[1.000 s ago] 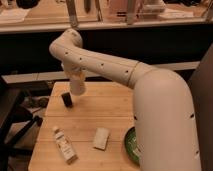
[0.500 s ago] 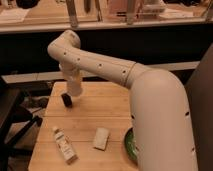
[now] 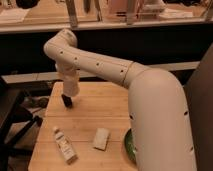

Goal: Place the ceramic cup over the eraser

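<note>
Light, bamboo-coloured wood is forming the top of the bench (image 3: pixel 95 107), which is filling the lower left of the camera view. A white jointed robot arm (image 3: pixel 100 67) is reaching from the large, rounded white robot body (image 3: pixel 160 125) at 4 o'clock up to an elbow at 11 o'clock, then bending straight downward. At its end the claw (image 3: pixel 67 102) is hanging over the far left part of the bench, at about 9 o'clock from the middle of the view. It is hovering well above the wood. How far the claw is open, and whether it is holding anything, cannot be told. The ceramic cup is not distinguishable as a separate thing in this view. A pale rectangular block (image 3: pixel 101 138), apparently the eraser, is lying flat on the bench between 4 and 5 o'clock from the claw, well apart from it. A small white bottle (image 3: pixel 65 145) is lying on its side at 6 o'clock from the claw, near the front edge of the bench. The rim of a round green dish (image 3: pixel 128 147) is showing at 4 o'clock from the block, partly hidden by the robot body. A dark chair-like frame (image 3: pixel 12 115) is standing beside the bench at 9 o'clock.
</note>
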Controlling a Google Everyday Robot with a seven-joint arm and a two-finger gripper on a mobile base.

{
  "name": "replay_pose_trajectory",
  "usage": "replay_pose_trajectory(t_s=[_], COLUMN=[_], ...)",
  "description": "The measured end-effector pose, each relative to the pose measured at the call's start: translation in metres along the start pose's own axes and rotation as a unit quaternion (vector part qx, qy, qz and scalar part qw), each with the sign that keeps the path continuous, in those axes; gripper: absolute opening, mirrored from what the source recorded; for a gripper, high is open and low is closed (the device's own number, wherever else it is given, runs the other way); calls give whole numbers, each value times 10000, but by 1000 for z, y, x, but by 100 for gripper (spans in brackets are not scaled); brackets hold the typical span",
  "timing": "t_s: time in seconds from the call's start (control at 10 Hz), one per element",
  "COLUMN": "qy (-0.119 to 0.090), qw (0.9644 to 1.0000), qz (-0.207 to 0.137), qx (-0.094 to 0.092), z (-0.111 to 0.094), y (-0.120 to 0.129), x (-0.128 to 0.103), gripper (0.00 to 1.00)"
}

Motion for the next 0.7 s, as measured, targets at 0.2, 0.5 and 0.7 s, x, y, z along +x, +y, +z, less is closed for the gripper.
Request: replay_pose_trajectory(t_s=[0.2, 0.5, 0.7], qy=[-58, -191, -281], qw=[9999, 9994, 9988], qz=[-123, -280, -380], qx=[38, 101, 104], z=[0, 5, 12], y=[-4, -12, -15], x=[-2, -8, -12], gripper=[1, 1, 1])
